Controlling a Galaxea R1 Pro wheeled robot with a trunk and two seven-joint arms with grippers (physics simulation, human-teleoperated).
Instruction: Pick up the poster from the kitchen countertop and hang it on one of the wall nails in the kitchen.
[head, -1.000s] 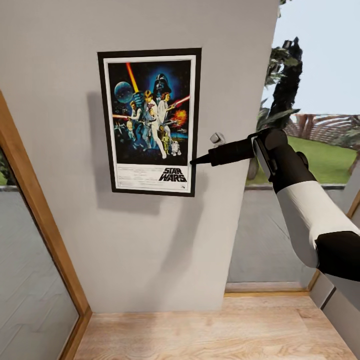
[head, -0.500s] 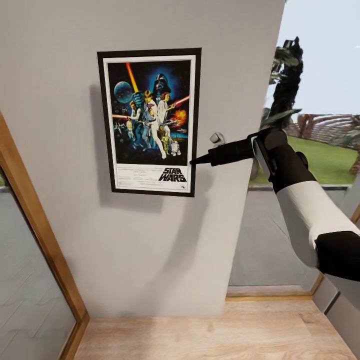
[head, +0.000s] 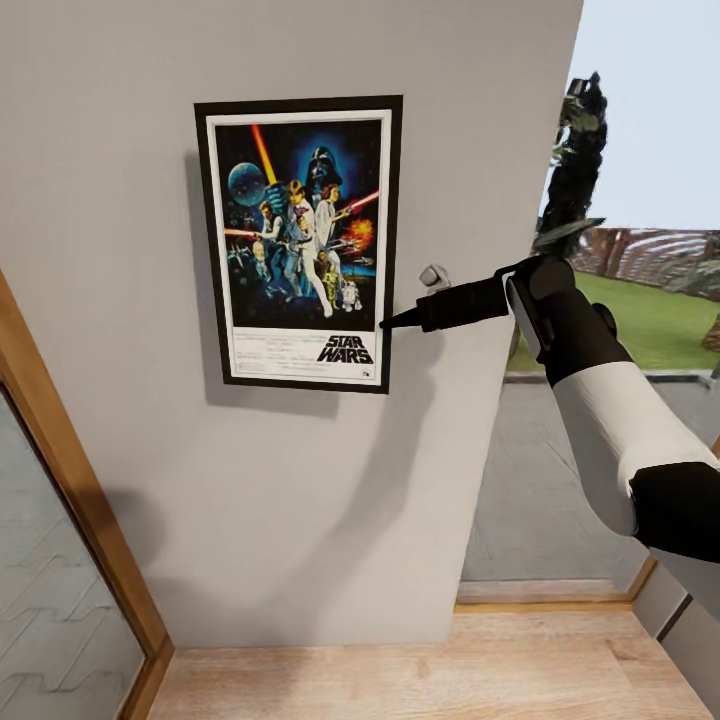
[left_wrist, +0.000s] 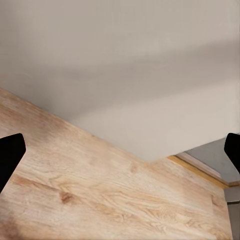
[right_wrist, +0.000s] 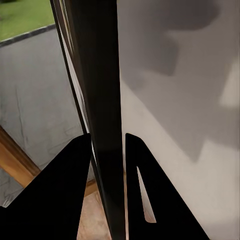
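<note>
Right gripper (head: 386, 322): your fingers pinch the poster's (head: 298, 243) right frame edge.
Arm: reaches level toward the wall (head: 300, 480).
Count: one poster.

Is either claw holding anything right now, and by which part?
The right claw grips the black-framed Star Wars poster by its right frame edge, near the bottom. The left claw holds nothing.

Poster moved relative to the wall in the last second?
Yes. The poster shifted left against the wall's right edge, which sits farther from it now; right gripper still clamps it.
</note>
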